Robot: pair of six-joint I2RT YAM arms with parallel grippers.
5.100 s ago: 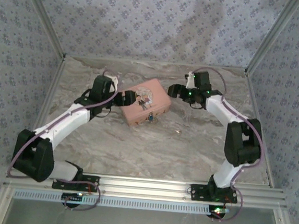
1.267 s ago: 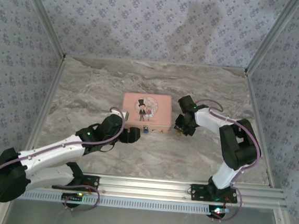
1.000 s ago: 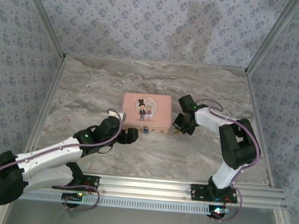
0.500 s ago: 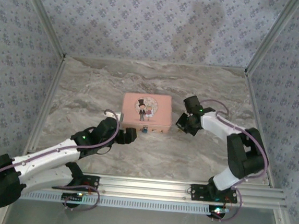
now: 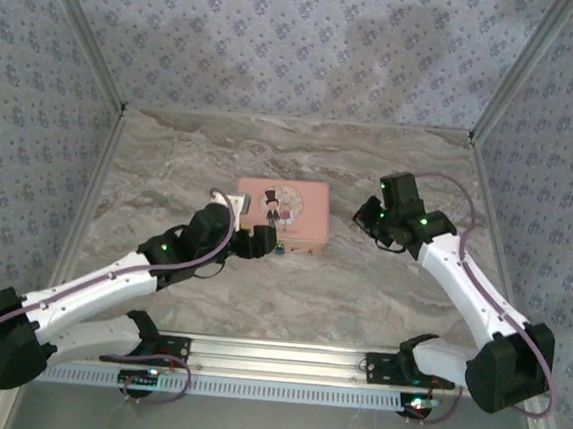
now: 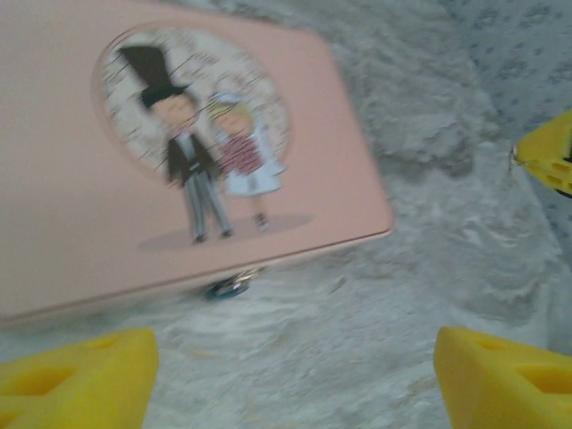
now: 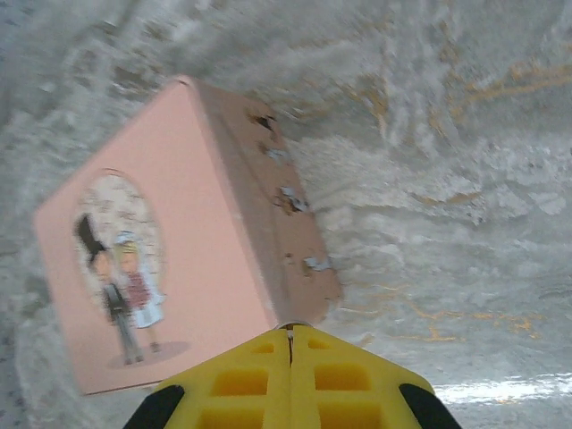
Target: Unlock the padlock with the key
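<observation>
Top view: the padlock [image 5: 281, 248] hangs from the clasp on the near side of the pink tin [image 5: 298, 200], just right of the left gripper [image 5: 263, 241]. The left arm lies low and stretched out from the near-left corner. The right gripper [image 5: 370, 219] hovers off the tin's right side, its arm folded back at the elbow. Left wrist: the padlock [image 6: 227, 287] is blurry, tucked under the tin's [image 6: 80, 206] edge, just ahead of the wide-open left gripper [image 6: 290, 371]. Right wrist: the right gripper [image 7: 290, 344] has its fingers pressed together, pointing at the tin's [image 7: 223, 268] corner; can't tell if anything's pinched.
</observation>
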